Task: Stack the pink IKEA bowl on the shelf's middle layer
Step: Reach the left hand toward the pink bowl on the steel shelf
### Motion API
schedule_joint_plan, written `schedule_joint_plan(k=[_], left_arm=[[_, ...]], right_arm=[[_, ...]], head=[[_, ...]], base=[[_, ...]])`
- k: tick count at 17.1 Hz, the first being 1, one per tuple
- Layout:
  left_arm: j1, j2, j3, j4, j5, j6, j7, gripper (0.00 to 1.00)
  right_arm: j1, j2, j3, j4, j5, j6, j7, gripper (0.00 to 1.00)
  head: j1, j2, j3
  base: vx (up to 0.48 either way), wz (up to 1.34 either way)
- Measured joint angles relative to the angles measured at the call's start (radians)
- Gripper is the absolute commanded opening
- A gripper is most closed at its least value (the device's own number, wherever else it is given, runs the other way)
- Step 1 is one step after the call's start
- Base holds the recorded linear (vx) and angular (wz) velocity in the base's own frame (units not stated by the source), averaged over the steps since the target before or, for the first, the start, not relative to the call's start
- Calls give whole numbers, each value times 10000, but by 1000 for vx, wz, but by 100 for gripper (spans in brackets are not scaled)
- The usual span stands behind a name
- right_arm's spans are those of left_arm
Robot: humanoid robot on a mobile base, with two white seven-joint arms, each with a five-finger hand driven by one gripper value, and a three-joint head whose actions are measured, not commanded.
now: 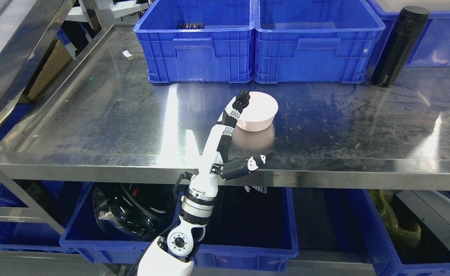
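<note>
Head view: left hand (235, 126) open, fingertips (243, 98) overlapping near-left rim of pink bowl (258, 111) in view, touch unclear, no legible txt.

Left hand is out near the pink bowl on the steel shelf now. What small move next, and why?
Probably ease the hand slowly toward the rim, then close the thumb toward the fingers to pinch it once contact is clear. The left hand is open, its fingertips overlapping the near-left rim of the pink bowl in this view, thumb splayed well off toward the shelf edge. The bowl sits upright and ungrasped, and whether the fingertips touch the rim is unclear, so I'd go slowly.
</note>
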Motion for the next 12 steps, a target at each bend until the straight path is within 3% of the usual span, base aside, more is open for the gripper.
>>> schedule_joint_plan(k=[6, 12], left_arm=[[-170, 0, 530, -22, 0, -283, -279, 100], [-2602, 782, 1017, -9, -1406, 2251, -1559, 97]], right_arm=[[0, 0, 0, 0, 3, 0, 0, 100], [1, 0, 0, 0, 2, 29, 0, 100]], head=[[0, -1, 0], [0, -1, 0]], base=[[2, -15], [-5, 24]])
